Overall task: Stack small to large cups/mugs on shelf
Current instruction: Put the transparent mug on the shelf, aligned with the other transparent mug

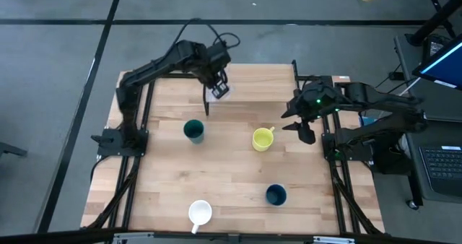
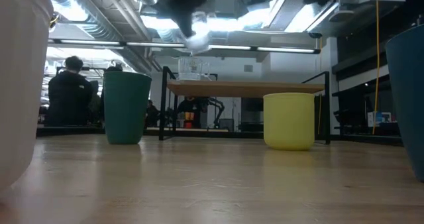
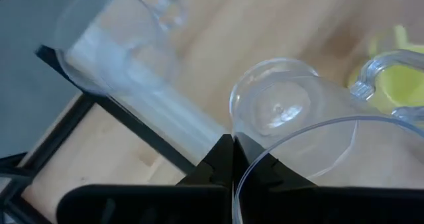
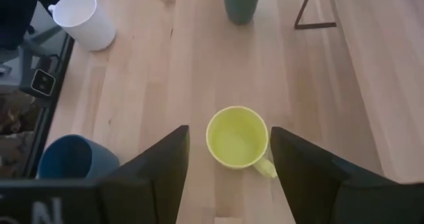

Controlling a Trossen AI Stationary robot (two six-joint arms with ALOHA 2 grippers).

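Observation:
My left gripper (image 1: 219,91) is shut on a clear cup (image 2: 198,37) and holds it in the air above the shelf (image 2: 245,88). A second clear cup (image 2: 193,68) stands on the shelf's top right below it. My right gripper (image 1: 298,118) is open and empty. It hovers beside the yellow mug (image 1: 262,138), which shows ahead of its spread fingers in the right wrist view (image 4: 237,136). The teal cup (image 1: 193,131), the navy cup (image 1: 276,194) and the white mug (image 1: 200,213) stand on the table. My left gripper holds the clear cup by its rim (image 3: 246,174), one finger inside the wall and one outside. The fingers come from above. The cup is lifted clear, tilted, its base (image 3: 278,106) pointing away from the fingers and its handle (image 3: 374,78) off to one side.
The shelf stands at the table's far middle on thin black legs (image 1: 207,103). The open tabletop (image 1: 231,172) lies between the mugs. People and equipment show in the room behind the table in the low view (image 2: 69,91).

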